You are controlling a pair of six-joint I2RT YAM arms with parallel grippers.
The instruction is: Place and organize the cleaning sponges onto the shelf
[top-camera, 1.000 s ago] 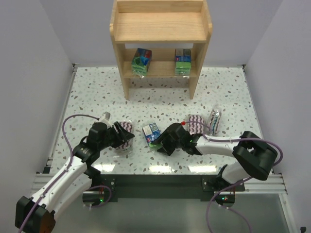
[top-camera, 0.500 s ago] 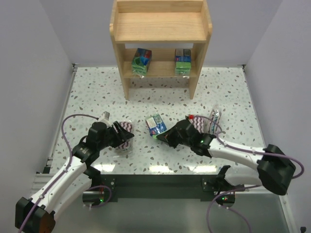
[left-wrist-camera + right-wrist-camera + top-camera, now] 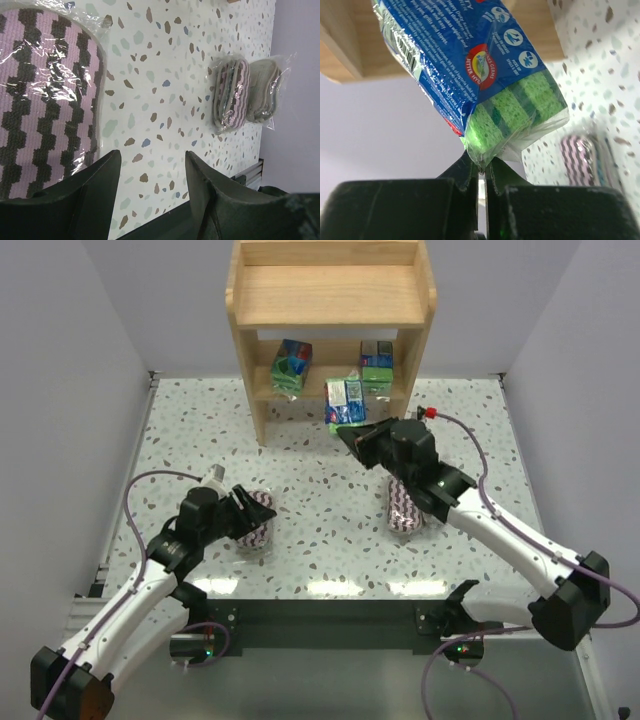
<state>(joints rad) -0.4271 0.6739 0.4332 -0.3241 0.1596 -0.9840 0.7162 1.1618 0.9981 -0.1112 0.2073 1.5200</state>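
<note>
The speckled counter (image 3: pixel 200 430) fills the space between white walls, with the light wooden shelf (image 3: pixel 330 295) at its far edge. The shelf's upper tier is bare.

The right arm (image 3: pixel 510 540) stretches from its base towards the shelf. The left arm (image 3: pixel 150 580) is bent low over the near left of the counter.

On the shelf's lower tier stand two sponge packs, one at the left (image 3: pixel 291 364) and one at the right (image 3: pixel 376 365). A third green-and-blue pack (image 3: pixel 345 400) hangs in the air before that tier, appearing between them and nearer the right one. The right claw (image 3: pixel 352 433) is pinched together on its wrapper – the wrist view shows the fingers meeting on the clear plastic edge beneath the green sponge.

A zigzag oval pad (image 3: pixel 258 520) lies on the counter at the left claw (image 3: pixel 245 515), whose fingers stand apart with nothing between them. I cannot tell whether they touch the pad.

A second oval pad (image 3: pixel 405 510) lies under the right arm. The left wrist view shows a paler wrapped pad (image 3: pixel 262 90) touching it – the paler one rests on edge.
</note>
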